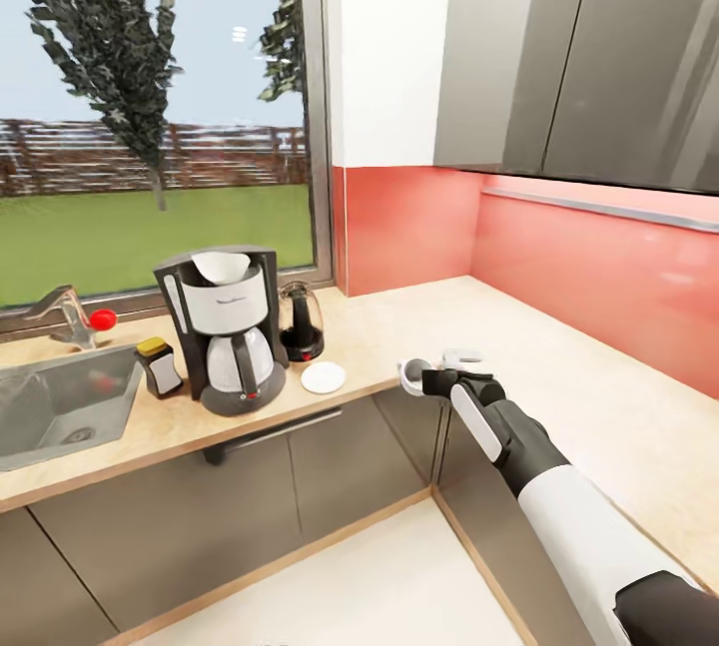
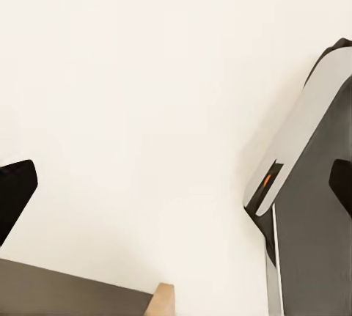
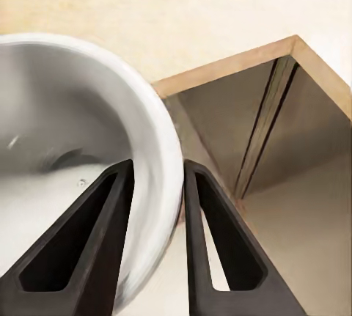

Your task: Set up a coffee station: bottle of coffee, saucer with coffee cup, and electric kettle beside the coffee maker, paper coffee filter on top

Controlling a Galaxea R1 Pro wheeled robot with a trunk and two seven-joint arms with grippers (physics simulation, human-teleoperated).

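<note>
Bottle of coffee (image 1: 159,366) beside sink (image 1: 60,406), coffee maker (image 1: 228,329) topped with paper coffee filter (image 1: 222,267), electric kettle (image 1: 301,323), saucer (image 1: 323,378) on countertop (image 1: 559,366), right gripper (image 1: 431,378) pinching coffee cup (image 3: 81,147) rim above the counter corner, left gripper's (image 2: 176,191) fingers spread.

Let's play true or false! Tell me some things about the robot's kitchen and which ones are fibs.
1. The right end effector pinches the coffee cup by its rim. True.
2. The saucer already has the cup on it. False: the saucer is bare, and the cup is held off to the side near the counter's corner.
3. The paper coffee filter sits on top of the coffee maker. True.
4. The bottle of coffee lies in the sink. False: it stands on the countertop between sink and coffee maker.
</note>
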